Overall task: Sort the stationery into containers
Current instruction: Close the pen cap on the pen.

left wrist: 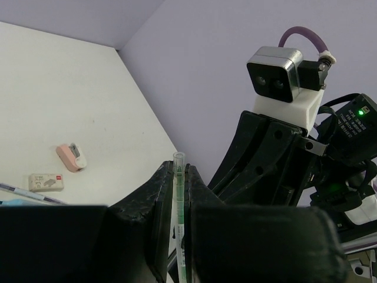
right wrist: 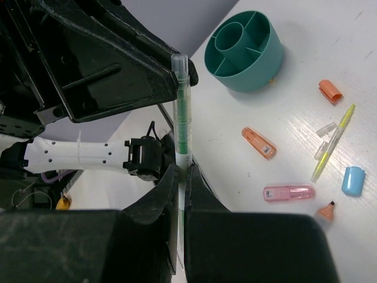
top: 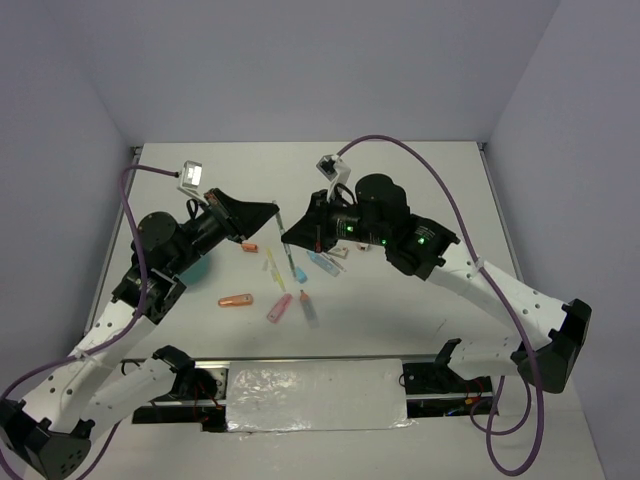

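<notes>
A thin clear pen with a green core (right wrist: pixel 182 106) is held in the air between both grippers. My left gripper (left wrist: pixel 177 171) is shut on one end of it (left wrist: pixel 178 160). My right gripper (right wrist: pixel 181 171) is shut on the other end. In the top view the two grippers, left (top: pixel 271 211) and right (top: pixel 290 236), meet tip to tip above the table's middle. The teal divided bowl (right wrist: pixel 243 50) stands on the table, and in the top view it is mostly hidden behind the left arm (top: pixel 198 268).
Loose on the table lie an orange marker (right wrist: pixel 259 142), a pink marker (right wrist: pixel 288 193), a yellow pen (right wrist: pixel 333 141), a light-blue cap (right wrist: pixel 353 180) and an orange cap (right wrist: pixel 330 91). A pink eraser piece (left wrist: pixel 71 157) and a pale block (left wrist: pixel 46 181) lie farther back.
</notes>
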